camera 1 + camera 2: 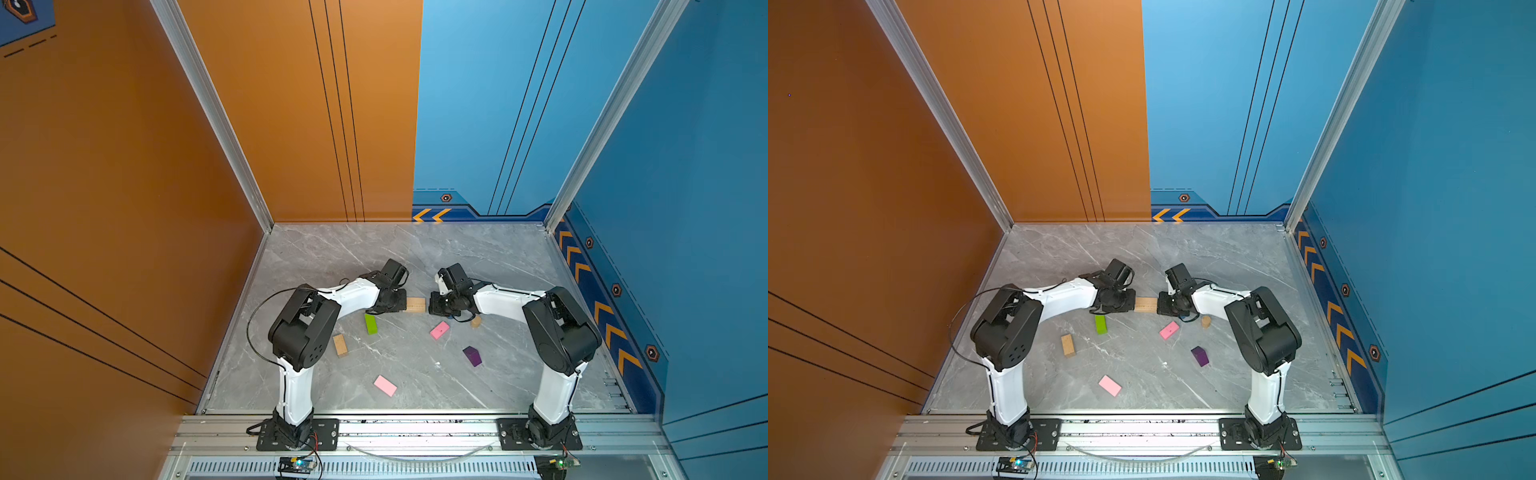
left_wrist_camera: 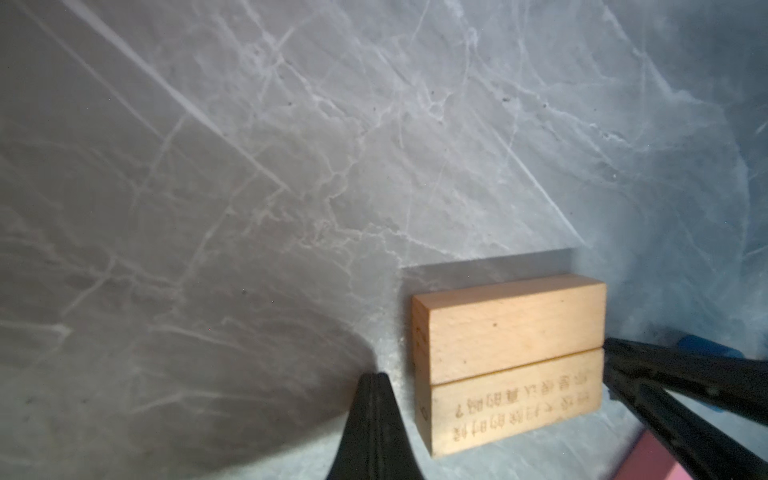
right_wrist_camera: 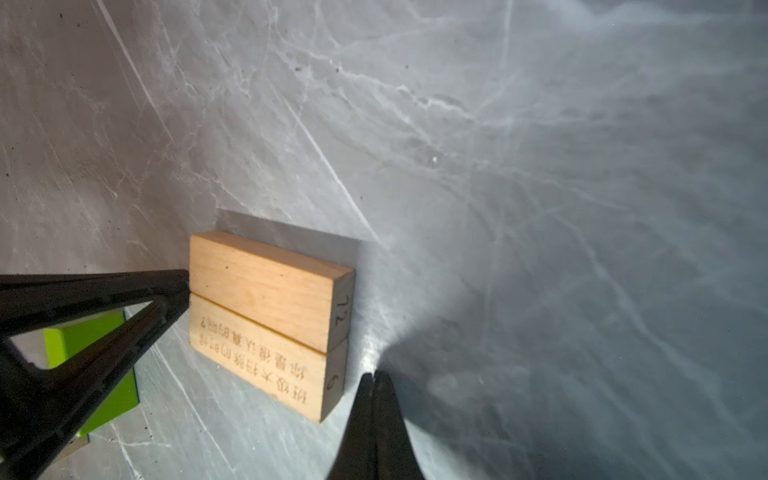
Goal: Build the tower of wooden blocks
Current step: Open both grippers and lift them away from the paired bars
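Observation:
Two tan bars (image 1: 415,304) lie flat, side by side, long sides touching, on the marble table in both top views. The plain bar (image 2: 511,332) and the engraved bar (image 2: 515,399) show in both wrist views. My left gripper (image 2: 376,376) is shut, its tip right at the pair's left end. My right gripper (image 3: 374,376) is shut at the right end (image 3: 338,345). Neither holds anything. A lime-green bar (image 1: 370,323) and a third tan bar (image 1: 340,345) lie nearer on the left.
A pink slab (image 1: 439,330) and a tan cylinder (image 1: 476,321) lie just below the right gripper. A purple peaked block (image 1: 472,356) sits nearer on the right, a second pink slab (image 1: 385,385) near the front middle. Walls enclose the table on three sides.

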`<action>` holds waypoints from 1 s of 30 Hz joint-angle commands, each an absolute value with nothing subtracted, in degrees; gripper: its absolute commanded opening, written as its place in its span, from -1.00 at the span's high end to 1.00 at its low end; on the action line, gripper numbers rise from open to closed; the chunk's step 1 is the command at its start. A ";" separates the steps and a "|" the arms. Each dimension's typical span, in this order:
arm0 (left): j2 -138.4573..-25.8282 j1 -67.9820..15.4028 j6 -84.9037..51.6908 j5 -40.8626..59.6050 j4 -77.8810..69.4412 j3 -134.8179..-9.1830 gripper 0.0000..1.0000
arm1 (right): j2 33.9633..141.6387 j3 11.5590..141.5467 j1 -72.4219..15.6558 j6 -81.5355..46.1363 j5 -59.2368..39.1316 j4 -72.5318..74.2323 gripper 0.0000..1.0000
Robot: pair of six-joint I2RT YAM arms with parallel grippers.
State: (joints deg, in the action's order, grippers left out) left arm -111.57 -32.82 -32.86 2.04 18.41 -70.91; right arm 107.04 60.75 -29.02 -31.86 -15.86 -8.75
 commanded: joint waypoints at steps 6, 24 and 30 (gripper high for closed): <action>-111.83 -31.26 -32.49 -1.67 25.58 -66.90 1.00 | 104.99 57.83 -27.51 -32.17 -13.62 -13.07 1.00; -93.29 -32.04 -32.72 -3.90 25.41 -61.43 1.00 | 89.99 57.28 -28.76 -30.85 -7.87 -22.23 1.00; -83.36 -32.68 -33.34 -4.83 24.13 -56.28 0.98 | 84.54 55.59 -31.85 -31.90 -0.64 -28.26 0.87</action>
